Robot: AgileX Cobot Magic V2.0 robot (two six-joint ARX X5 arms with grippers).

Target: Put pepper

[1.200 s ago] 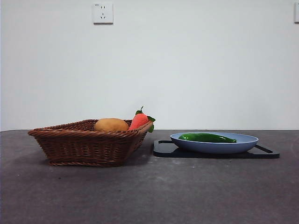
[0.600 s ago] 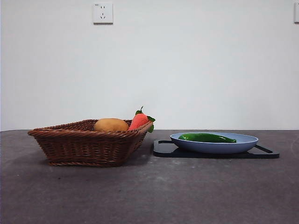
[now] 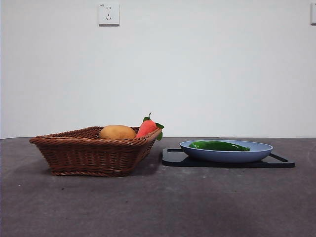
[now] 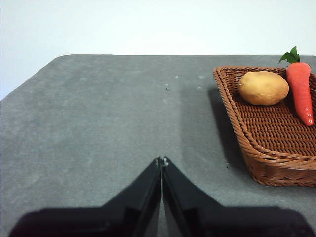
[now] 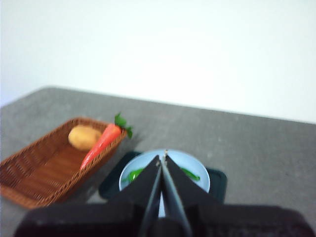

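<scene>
Front view is showing the pepper lying in the blue plate on a black tray, beside the basket. We're judging the step as the reach: we're lining the right gripper across the pepper's middle and opening before descending. Both grippers are sitting closed and empty, the left waiting over bare table.

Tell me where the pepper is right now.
In the front view the pepper lies in the blue plate on the black tray, right of the wicker basket; neither gripper touches it.
</scene>
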